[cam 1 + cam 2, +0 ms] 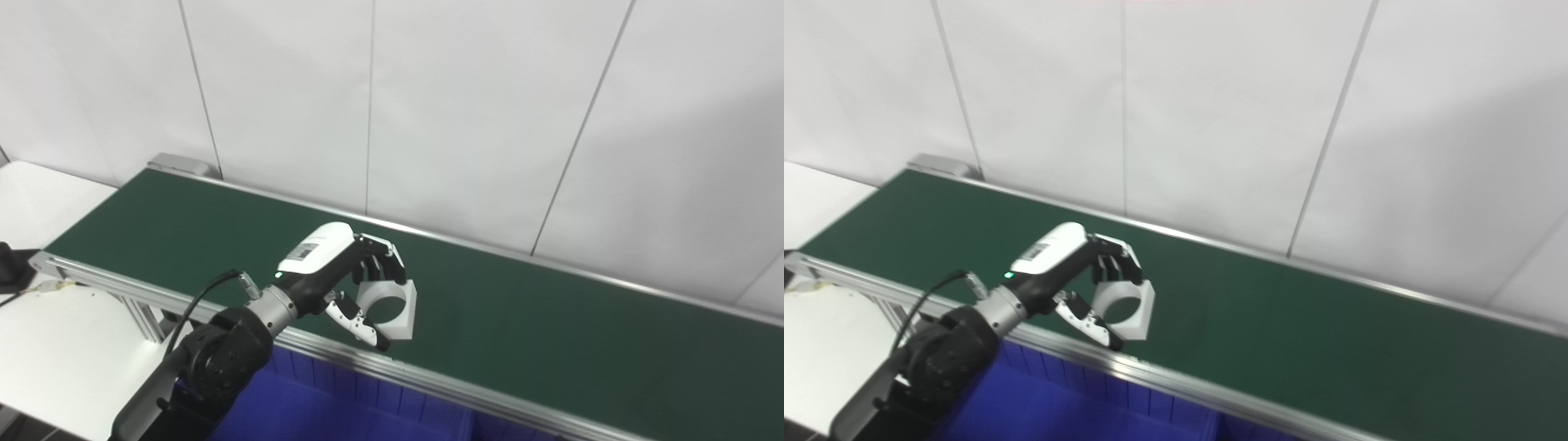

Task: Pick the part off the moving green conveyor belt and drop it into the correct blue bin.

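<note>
In the left eye view, the left hand point(343, 275) reached over the green conveyor belt point(551, 331), its fingers point(383, 263) curled over the top of a white part point(392, 309) and its thumb point(358, 321) spread below and left of it. The part was a pale block with chamfered corners and a wide round bore through it, held above the belt near its front rail point(429, 383). The fingers covered its upper edge, and the hand was holding it. The ribbed wall and floor of the blue bin point(343, 410) showed below the rail.

In the right eye view, the part point(1130, 309) showed its bore facing the camera, tilted slightly upward; its long axis was hard to judge. The right hand was out of view.
</note>
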Available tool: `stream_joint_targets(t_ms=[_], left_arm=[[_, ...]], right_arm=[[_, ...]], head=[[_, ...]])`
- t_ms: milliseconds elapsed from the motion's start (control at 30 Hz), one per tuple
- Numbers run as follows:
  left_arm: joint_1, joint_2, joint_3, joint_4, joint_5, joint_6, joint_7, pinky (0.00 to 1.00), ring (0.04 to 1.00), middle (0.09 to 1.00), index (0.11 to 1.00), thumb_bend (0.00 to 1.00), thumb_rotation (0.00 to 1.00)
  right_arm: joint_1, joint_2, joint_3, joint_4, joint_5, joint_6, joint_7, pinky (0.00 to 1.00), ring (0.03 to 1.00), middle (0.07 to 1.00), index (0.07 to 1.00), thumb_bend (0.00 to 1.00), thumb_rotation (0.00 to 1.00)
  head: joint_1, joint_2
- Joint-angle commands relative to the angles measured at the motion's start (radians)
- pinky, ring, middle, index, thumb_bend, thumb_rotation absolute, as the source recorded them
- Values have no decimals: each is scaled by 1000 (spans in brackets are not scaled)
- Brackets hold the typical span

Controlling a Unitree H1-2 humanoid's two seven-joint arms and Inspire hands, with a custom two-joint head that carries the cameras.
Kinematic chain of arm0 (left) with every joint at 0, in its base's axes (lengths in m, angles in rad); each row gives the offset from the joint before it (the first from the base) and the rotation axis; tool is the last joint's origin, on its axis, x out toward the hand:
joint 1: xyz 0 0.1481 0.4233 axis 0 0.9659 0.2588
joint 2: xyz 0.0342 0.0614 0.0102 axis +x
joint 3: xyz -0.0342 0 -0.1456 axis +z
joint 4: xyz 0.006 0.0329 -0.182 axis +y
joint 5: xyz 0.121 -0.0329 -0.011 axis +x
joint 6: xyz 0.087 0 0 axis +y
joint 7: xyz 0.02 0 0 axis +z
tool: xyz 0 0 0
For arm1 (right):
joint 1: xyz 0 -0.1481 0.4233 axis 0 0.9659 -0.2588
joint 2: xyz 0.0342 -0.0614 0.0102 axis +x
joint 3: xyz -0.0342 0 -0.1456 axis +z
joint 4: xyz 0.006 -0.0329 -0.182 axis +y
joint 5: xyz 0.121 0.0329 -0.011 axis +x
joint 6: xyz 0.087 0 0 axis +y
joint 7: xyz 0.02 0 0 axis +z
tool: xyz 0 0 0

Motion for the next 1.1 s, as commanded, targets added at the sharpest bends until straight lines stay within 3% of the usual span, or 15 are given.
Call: stream_joint_targets(t_ms=[0, 300, 400, 533, 800, 1067], left_arm=[[12, 31, 23, -69, -20, -12, -8, 335, 391, 498, 539, 496, 0], [126, 32, 21, -170, -27, -32, -55, 314, 385, 495, 542, 496, 0], [172, 23, 2, -181, -20, -23, -76, 361, 409, 498, 528, 499, 0], [207, 7, -14, -164, -22, -26, -80, 332, 395, 502, 531, 498, 0], [274, -33, -36, -54, 28, -63, -39, 358, 393, 489, 532, 499, 0], [258, -90, -62, 180, -3, -198, 42, 365, 399, 491, 530, 499, 0]], right_arm=[[-3, 11, -19, -47, -7, -53, 14, 676, 739, 785, 848, 600, 592], [-12, 43, -83, -79, -23, -48, 76, 666, 738, 785, 850, 608, 627], [-13, 54, -104, -87, -18, -46, 97, 665, 733, 778, 848, 614, 624], [-11, 63, -126, -93, -18, -44, 120, 663, 732, 774, 845, 628, 633], [-1, 77, -150, -97, -32, -48, 141, 666, 730, 773, 842, 632, 647], [14, 81, -163, -106, -29, -47, 161, 663, 731, 775, 844, 632, 647]], head=[[-15, 45], [-18, 142], [-16, 156], [-11, 161], [-27, 144], [-40, 133]])
